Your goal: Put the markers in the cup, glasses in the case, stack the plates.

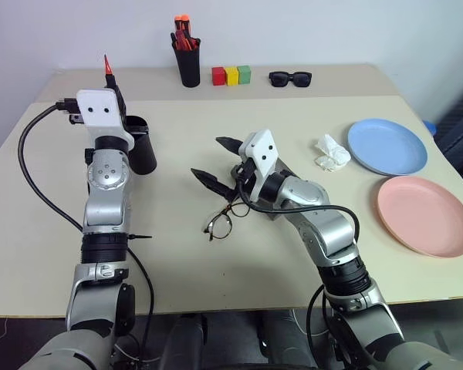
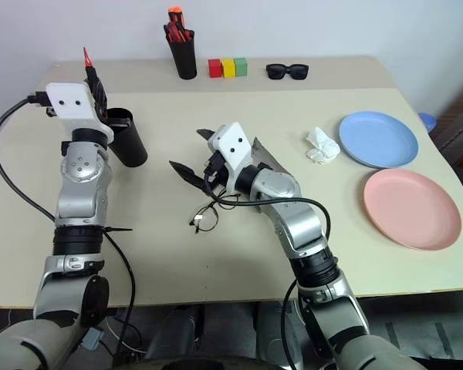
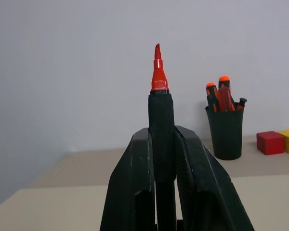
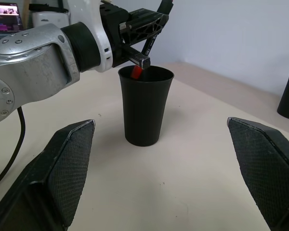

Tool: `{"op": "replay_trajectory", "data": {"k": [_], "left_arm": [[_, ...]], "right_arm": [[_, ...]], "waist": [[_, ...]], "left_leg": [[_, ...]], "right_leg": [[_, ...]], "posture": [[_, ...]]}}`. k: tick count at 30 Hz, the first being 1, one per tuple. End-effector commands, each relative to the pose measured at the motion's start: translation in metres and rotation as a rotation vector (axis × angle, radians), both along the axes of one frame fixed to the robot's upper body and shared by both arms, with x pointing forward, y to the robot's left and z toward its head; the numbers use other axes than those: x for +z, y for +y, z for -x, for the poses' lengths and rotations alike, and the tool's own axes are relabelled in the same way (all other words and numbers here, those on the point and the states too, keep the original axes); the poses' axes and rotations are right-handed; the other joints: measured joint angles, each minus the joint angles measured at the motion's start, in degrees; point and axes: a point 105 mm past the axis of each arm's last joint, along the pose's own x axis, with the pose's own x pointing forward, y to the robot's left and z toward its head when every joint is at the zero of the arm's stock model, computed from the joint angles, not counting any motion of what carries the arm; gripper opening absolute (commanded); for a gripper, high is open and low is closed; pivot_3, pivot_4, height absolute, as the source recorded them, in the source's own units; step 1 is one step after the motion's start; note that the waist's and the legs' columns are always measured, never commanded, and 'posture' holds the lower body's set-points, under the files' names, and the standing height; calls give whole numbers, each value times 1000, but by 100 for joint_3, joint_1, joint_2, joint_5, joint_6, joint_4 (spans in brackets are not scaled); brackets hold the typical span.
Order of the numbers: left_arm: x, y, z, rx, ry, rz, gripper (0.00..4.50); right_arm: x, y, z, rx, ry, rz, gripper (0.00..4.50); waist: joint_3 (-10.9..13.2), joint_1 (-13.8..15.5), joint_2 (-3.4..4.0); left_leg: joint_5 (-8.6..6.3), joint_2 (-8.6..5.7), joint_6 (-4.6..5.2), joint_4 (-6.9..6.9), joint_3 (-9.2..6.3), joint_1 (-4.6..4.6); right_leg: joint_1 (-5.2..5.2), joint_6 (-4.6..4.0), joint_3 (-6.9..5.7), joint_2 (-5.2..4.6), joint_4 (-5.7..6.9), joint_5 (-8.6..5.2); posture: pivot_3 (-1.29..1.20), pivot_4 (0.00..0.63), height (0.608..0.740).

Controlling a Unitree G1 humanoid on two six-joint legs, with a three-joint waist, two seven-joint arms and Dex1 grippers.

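My left gripper (image 3: 161, 132) is shut on the black body of a red-tipped marker (image 3: 157, 72), which it holds upright. The marker's lower end sits at the rim of the tall black cup (image 1: 141, 146), as the right wrist view shows (image 4: 136, 72). My right gripper (image 1: 216, 160) stands open above the table, facing the cup (image 4: 144, 106). The wire-framed glasses (image 1: 220, 223) lie just in front of it. A grey case (image 2: 267, 160) shows partly behind my right hand. The light blue plate (image 1: 387, 145) and the pink plate (image 1: 424, 214) lie side by side at the right.
At the back stand a black holder with orange-red markers (image 1: 188, 54), three coloured blocks (image 1: 231, 75) and black sunglasses (image 1: 290, 78). A crumpled white tissue (image 1: 331, 152) lies left of the blue plate. A black cable (image 1: 31, 169) loops from my left wrist.
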Motion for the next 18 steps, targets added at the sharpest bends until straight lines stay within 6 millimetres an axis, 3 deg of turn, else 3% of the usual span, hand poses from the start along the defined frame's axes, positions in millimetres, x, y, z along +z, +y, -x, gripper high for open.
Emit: {"op": "replay_trajectory", "data": {"k": [1, 2, 7, 11, 14, 16, 18], "left_arm": [[15, 7, 9, 45, -61, -13, 1796], [16, 8, 9, 46, -62, -8, 2288], [22, 2, 8, 6, -81, -14, 2288], [35, -49, 7, -333, -62, -137, 2288], [26, -82, 10, -585, 31, -250, 3210], [14, -104, 17, -753, 106, -356, 4208], [-4, -127, 26, -935, 215, -477, 4469]], "right_arm": [[14, 0, 5, 19, -53, -25, 4500], [14, 0, 5, 19, -54, -23, 4500], [14, -3, 5, 13, -66, -10, 4500], [15, -39, 7, -10, -90, 88, 4500], [12, -63, 7, -37, -93, 163, 4500], [9, -80, 8, -55, -89, 217, 4500], [7, -97, 11, -66, -72, 264, 4500]], "waist": [[0, -3, 0], [0, -3, 0], [0, 0, 0], [0, 60, 0], [0, 111, 0], [0, 108, 1], [1, 108, 2]], "left_leg": [[0, 0, 0, 0, 0, 0], [0, 0, 0, 0, 0, 0], [0, 0, 0, 0, 0, 1], [0, 0, 0, 1, 0, -5], [0, -2, 0, 2, 2, -11], [0, -2, 0, -2, 2, -6], [-1, -1, 1, -5, 2, -2]], "right_leg": [[0, 0, 0, 0, 0, 0], [0, 0, 0, 0, 0, 0], [0, 0, 0, 0, 0, 0], [1, 0, -3, -1, -3, 0], [2, 1, -3, -3, -12, -1], [1, 0, -3, -1, -9, -1], [1, -1, -3, 1, -6, -3]], "posture": [[0, 150, 740], [0, 150, 740], [0, 150, 740], [0, 150, 740], [0, 150, 740], [0, 150, 740], [0, 150, 740]]}}
